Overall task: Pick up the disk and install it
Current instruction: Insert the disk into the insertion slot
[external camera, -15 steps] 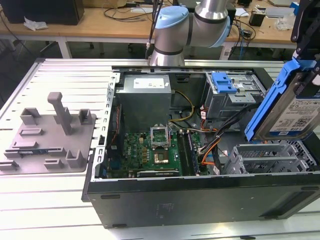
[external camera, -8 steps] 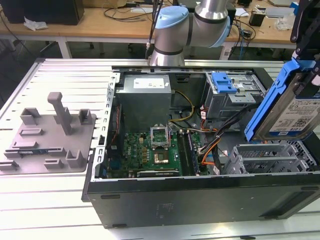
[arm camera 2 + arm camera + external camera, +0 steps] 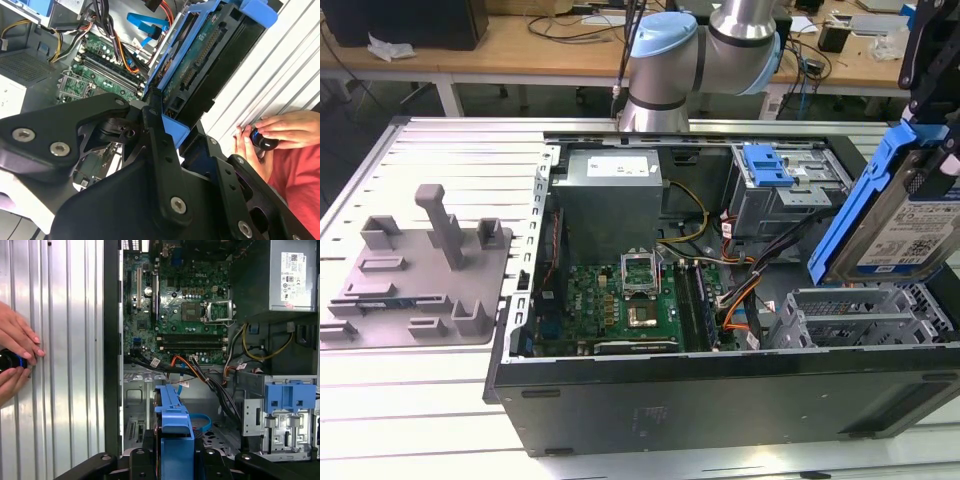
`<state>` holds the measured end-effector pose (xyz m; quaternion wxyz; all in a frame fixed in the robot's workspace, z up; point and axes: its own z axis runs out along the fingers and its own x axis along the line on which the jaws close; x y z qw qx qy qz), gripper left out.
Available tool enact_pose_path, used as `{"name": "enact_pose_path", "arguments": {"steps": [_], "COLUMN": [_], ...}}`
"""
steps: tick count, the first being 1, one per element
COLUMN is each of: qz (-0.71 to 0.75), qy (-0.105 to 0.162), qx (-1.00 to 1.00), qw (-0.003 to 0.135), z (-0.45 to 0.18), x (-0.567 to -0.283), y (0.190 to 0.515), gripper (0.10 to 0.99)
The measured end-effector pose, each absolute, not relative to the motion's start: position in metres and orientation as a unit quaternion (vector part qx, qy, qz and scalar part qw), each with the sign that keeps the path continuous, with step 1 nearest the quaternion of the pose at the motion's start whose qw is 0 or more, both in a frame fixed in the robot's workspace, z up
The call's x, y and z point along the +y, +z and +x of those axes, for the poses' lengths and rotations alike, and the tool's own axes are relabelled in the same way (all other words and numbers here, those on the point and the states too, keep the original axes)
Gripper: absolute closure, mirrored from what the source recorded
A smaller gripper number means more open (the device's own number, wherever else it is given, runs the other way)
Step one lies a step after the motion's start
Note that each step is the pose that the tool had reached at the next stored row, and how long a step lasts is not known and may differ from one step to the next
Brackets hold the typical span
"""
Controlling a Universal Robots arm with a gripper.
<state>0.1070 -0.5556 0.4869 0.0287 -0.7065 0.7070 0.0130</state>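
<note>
The disk (image 3: 905, 215), a silver drive with a white-and-blue label in a bright blue carrier, hangs tilted on edge above the open computer case (image 3: 720, 390), at the exterior view's right. My gripper (image 3: 932, 120) is shut on it from above. In the second wrist view the disk (image 3: 200, 65) shows its green circuit-board side between the black fingers (image 3: 152, 125). In the first wrist view the carrier's blue edge (image 3: 175, 422) sticks out from the gripper (image 3: 175, 455), over the case's grey drive bay (image 3: 135, 410).
A grey drive cage (image 3: 780, 195) with a blue latch (image 3: 765, 165) stands at the back of the case, a ribbed grey bay (image 3: 860, 315) sits below the disk. Motherboard (image 3: 625, 300) and cables fill the middle. A person's hands (image 3: 15, 360) rest on the table. A grey fixture (image 3: 420, 270) lies at the left.
</note>
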Motion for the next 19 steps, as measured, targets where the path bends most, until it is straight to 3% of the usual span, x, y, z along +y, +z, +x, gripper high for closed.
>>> {"name": "enact_pose_path", "arguments": {"steps": [19], "qz": [-0.706], "qy": [0.013], "qx": [0.707], "qw": [0.029], "z": [0.107], "x": [-0.556], "y": [0.475], "gripper": [0.718]}}
